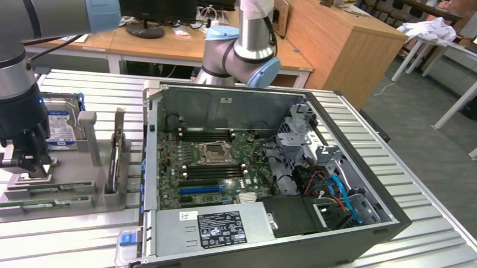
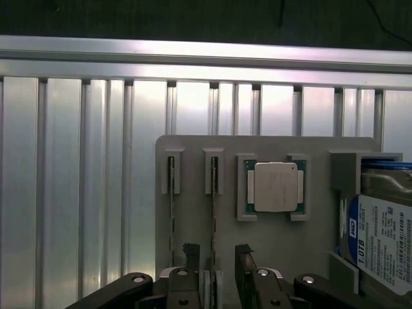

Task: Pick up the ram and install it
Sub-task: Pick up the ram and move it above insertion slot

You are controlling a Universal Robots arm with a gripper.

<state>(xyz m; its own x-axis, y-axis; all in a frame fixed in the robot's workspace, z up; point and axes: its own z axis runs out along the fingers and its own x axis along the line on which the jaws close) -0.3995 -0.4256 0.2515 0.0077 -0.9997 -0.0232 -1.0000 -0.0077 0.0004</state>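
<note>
Two fingers (image 2: 241,261) are being held part open, with nothing gripped between them. They are being hung low over the grey holder (image 2: 193,151). The ram (image 2: 213,212), standing on edge in its slot, is being straddled: its thin green edge is running up the gap between the fingers, and no contact can be made out. A second stick (image 2: 172,212) is standing in the neighbouring slot, just outside the fingers on one side. On the other side, further out, the CPU chip (image 2: 275,187) is being cradled in its pocket, with the hard drive (image 2: 383,238) beyond it. In the exterior view the fingers (image 1: 26,162) are being shown over the same holder on the slatted tabletop (image 1: 75,84), well apart from the open computer case (image 1: 261,167) and the memory slots (image 1: 209,135) beside its socket.

The pickup step is judged to be in hand, with the ram not yet grasped. A sound grip is judged to be calling for the fingers to be centred on the stick and closed squarely on its flat faces, without the neighbouring stick being nudged.
</note>
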